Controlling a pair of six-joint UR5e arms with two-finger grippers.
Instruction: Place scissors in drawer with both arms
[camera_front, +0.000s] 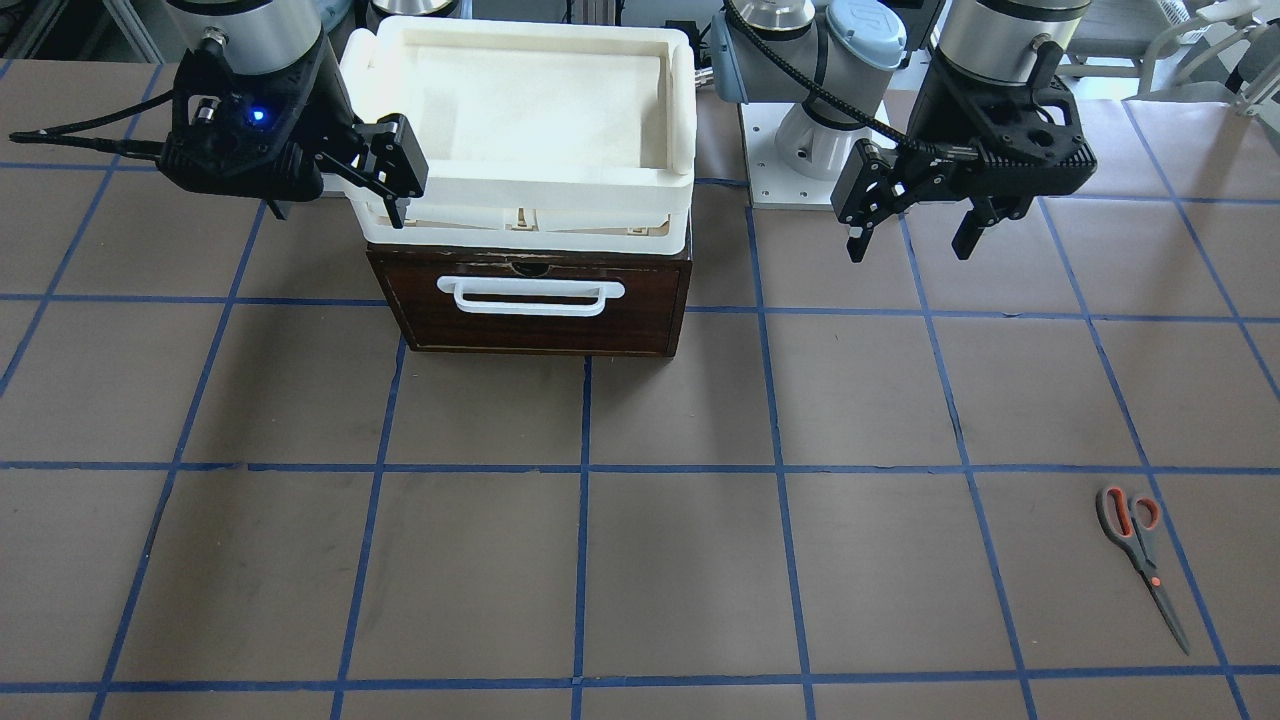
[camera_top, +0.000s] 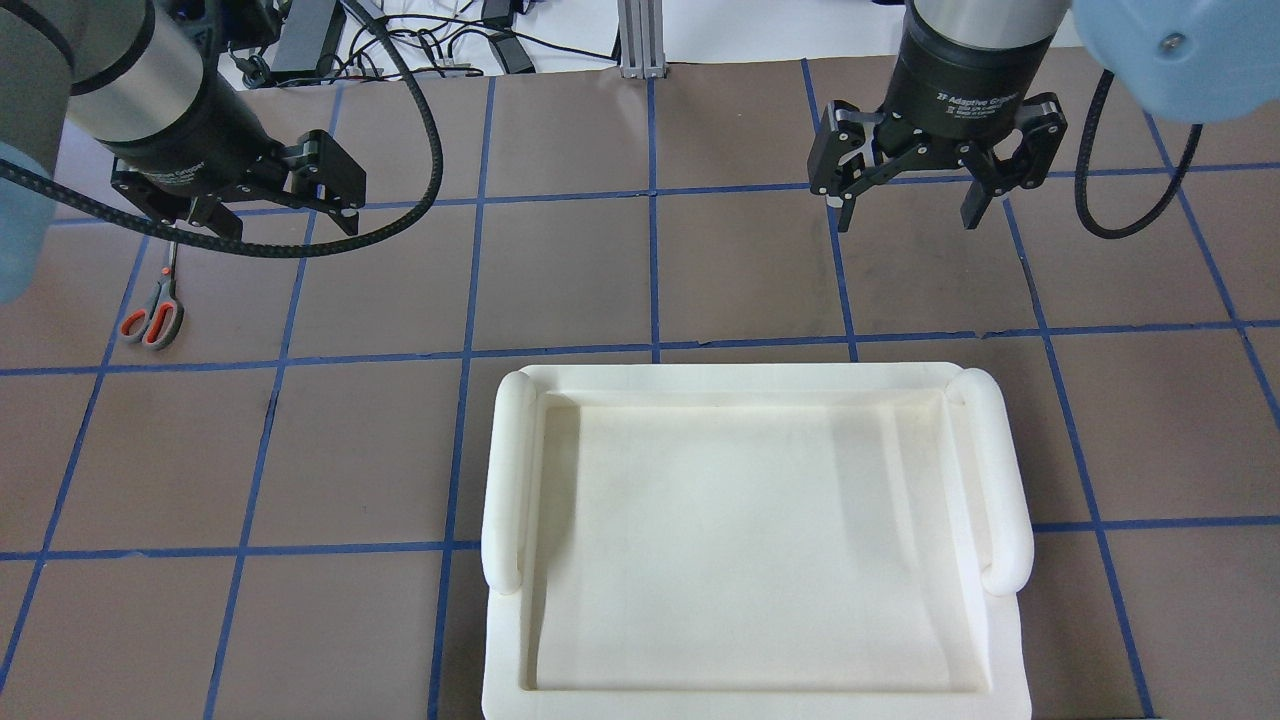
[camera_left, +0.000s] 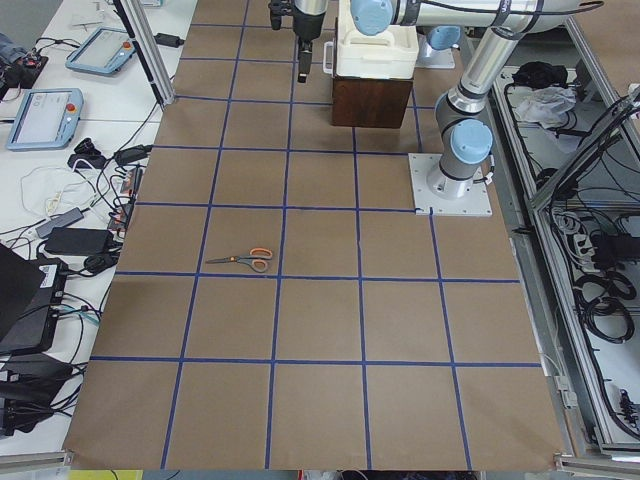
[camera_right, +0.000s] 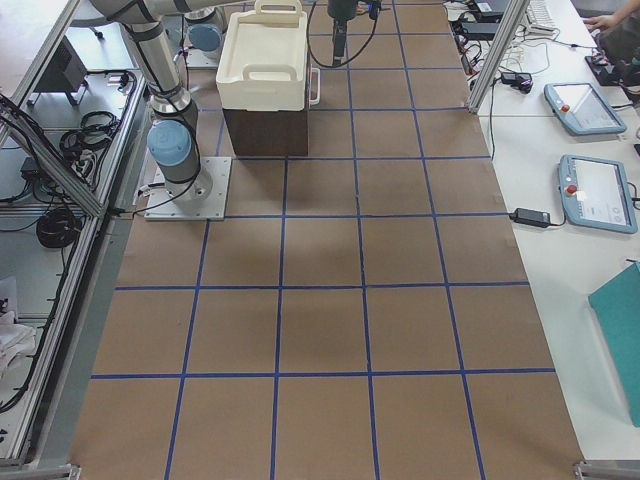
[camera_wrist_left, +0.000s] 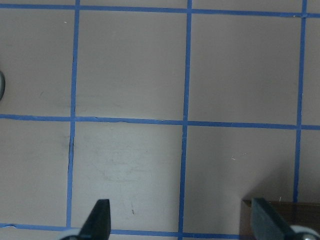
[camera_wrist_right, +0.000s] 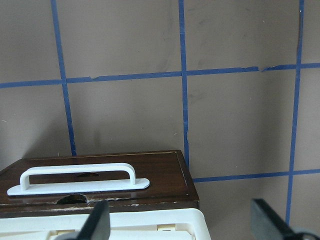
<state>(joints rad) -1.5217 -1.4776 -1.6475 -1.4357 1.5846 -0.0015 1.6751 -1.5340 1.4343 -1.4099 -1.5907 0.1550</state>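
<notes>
**Overhead exterior: scissors on the table, both pincers spread wide**

The scissors (camera_top: 155, 312) lie flat on the brown table (camera_top: 700, 280), on the robot's left side. They are well apart from the drawer (camera_front: 650, 300). The left gripper (camera_top: 268, 216) hangs over the table near the scissors. Its two fingers are spread wide and hold nothing. The right gripper (camera_top: 908, 222) hangs near the drawer, spread wide and empty too. The drawer looks pushed in, with its white handle (camera_front: 530, 297) facing out. A white tray (camera_top: 505, 470) sits on top.

Overhead, the white tray (camera_top: 508, 470) covers the drawer (camera_front: 530, 335) — the scissors' (camera_top: 152, 318) tips hidden.
</notes>
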